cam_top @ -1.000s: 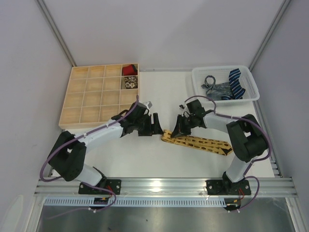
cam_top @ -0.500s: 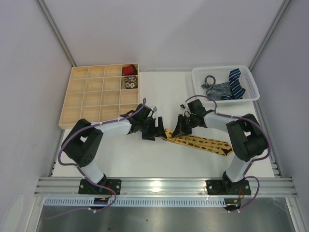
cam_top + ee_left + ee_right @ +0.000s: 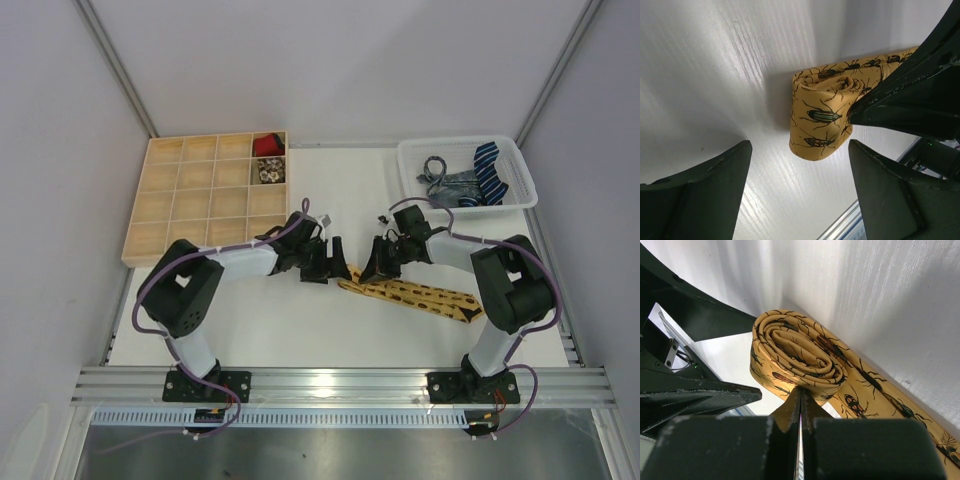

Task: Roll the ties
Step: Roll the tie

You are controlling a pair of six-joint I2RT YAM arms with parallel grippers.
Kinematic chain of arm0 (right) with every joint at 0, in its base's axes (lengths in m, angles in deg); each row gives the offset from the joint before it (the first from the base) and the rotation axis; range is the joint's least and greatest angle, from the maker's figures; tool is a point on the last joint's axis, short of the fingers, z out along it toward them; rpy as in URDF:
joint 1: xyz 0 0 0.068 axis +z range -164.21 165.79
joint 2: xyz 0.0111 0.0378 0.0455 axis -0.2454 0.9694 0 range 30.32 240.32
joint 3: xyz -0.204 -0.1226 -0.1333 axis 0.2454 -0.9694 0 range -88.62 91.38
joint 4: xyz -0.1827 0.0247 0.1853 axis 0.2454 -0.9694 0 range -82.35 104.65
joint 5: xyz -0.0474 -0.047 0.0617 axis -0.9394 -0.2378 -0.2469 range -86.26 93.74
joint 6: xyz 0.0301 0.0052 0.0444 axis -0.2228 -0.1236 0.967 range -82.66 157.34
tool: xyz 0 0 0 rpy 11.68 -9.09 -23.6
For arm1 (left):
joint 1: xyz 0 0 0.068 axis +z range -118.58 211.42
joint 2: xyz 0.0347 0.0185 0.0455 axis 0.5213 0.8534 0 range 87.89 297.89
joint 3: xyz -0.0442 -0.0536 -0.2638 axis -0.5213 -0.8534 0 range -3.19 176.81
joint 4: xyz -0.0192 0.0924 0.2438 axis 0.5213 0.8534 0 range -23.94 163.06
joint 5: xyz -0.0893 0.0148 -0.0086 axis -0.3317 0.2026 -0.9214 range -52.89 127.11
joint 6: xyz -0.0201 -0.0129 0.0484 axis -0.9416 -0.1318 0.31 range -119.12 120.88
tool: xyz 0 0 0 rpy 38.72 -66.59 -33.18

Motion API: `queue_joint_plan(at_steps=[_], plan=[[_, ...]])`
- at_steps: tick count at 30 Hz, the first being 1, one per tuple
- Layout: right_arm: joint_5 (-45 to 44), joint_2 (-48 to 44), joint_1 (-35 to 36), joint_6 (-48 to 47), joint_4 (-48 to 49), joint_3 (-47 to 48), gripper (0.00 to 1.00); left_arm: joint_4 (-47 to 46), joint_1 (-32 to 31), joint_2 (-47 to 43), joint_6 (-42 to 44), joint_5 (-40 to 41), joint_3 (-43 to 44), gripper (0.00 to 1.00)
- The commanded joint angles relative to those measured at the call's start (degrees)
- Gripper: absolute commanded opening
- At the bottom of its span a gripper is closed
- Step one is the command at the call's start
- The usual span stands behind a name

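A mustard-yellow tie with dark insect prints (image 3: 420, 295) lies flat on the table, its left end wound into a roll (image 3: 352, 278). The roll shows in the left wrist view (image 3: 820, 120) and in the right wrist view (image 3: 795, 352). My right gripper (image 3: 370, 268) is shut, its tips (image 3: 800, 390) pressed against the side of the roll. My left gripper (image 3: 335, 262) is open, and the roll sits just ahead of its spread fingers (image 3: 800, 150). Navy striped (image 3: 490, 172) and grey (image 3: 445, 180) ties lie in the basket.
A white basket (image 3: 465, 145) stands at the back right. A wooden compartment tray (image 3: 200, 200) at the back left holds a rolled red tie (image 3: 266, 146) and a rolled pale patterned tie (image 3: 269, 172). The right gripper's finger (image 3: 910, 95) is close to the left gripper.
My left arm has swung right, bringing its open gripper up to the left side of the roll. My right gripper has stayed at the roll.
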State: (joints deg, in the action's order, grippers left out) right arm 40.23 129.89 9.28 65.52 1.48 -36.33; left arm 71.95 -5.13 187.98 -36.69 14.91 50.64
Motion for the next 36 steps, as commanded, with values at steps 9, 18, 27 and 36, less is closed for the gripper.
queue_joint_plan(at_steps=[9,18,27,36], plan=[[-1.5,0.1,-0.9,-2.1,0.9,-1.3,0.0,-5.6,-0.6,4.0,-2.8,0.3,2.8,0.74],[-1.1,-0.3,-1.2,-1.9,1.0,-1.8,0.0,-3.7,-2.0,7.5,-4.1,-0.7,5.1,0.69],[-1.1,0.1,-1.5,-2.0,1.1,-1.8,0.0,-5.6,-2.9,8.7,-4.7,-2.1,5.0,0.5],[-1.8,-0.6,-1.3,-2.0,0.5,-1.1,0.0,-7.0,-3.6,7.4,-4.5,-3.1,4.6,0.0]])
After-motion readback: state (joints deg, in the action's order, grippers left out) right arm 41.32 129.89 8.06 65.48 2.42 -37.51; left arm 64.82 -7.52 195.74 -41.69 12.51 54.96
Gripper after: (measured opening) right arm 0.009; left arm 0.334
